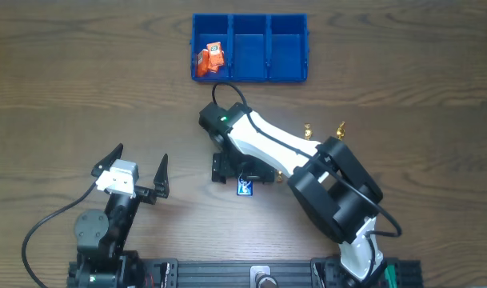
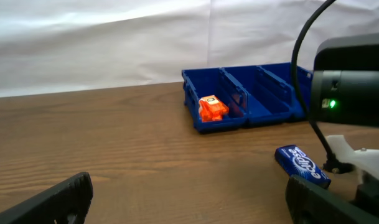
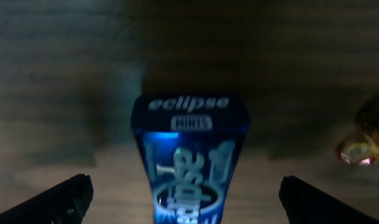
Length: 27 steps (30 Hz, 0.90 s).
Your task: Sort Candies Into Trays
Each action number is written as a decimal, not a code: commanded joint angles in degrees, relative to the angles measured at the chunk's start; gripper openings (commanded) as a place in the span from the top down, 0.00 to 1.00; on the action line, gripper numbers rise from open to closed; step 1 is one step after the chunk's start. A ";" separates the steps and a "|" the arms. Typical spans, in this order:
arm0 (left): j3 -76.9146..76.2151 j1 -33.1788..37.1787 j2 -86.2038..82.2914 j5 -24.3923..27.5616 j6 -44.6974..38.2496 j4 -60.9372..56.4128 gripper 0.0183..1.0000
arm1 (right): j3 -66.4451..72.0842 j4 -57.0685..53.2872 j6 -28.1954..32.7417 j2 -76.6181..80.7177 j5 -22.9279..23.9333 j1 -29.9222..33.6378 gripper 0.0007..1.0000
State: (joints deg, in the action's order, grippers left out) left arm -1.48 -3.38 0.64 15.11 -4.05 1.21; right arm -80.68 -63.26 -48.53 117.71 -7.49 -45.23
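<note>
Gripper on right arm [image 3: 184, 182] spread wide, straddling blue mint pack [image 3: 190, 155] flat on table [image 3: 52, 62], fingers clear of its sides, gold-wrapped candy [image 3: 363, 140] nearby, orange candies [image 1: 211, 58] in blue tray [image 1: 249, 78] end compartment, well apart.

Left arm [image 1: 115, 210]: black links, round black base joint [image 1: 91, 228]. White block [image 1: 121, 174] sits behind the left tool [image 1: 141, 154]. Fingers [image 1: 161, 172] are black and tapered to points. A thin black cable [image 1: 39, 232] leaves the white block.

Right arm [image 1: 339, 192]: bulky black joint housings and glossy white links [image 1: 263, 136]. Green LED [image 1: 224, 121] is lit on one black housing, with a black loop cable [image 1: 227, 90] beside it. Right tool [image 1: 241, 172] is black.

Both bases sit on a black rail [image 1: 227, 274].
</note>
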 commanded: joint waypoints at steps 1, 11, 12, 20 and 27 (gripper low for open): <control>1.20 0.37 -0.42 1.01 0.63 1.73 0.00 | -0.63 0.50 -1.20 1.75 2.51 -0.02 0.00; 1.20 0.37 -0.42 1.01 0.63 1.73 0.00 | -0.02 3.08 -1.18 1.81 2.99 -0.02 0.07; 1.20 0.37 -0.42 1.01 0.63 1.73 0.00 | 0.22 3.45 -1.18 1.81 2.99 -0.02 0.08; 1.20 0.37 -0.42 1.01 0.63 1.73 0.00 | 1.20 5.09 -1.18 1.81 2.97 -0.02 0.25; 1.20 0.37 -0.42 1.01 0.63 1.73 0.00 | 1.25 4.42 -0.76 1.81 3.48 -0.02 0.32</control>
State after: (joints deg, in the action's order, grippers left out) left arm -1.48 -3.36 0.64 15.14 -4.05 1.21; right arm -80.60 -58.30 -49.06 118.89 -6.61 -45.23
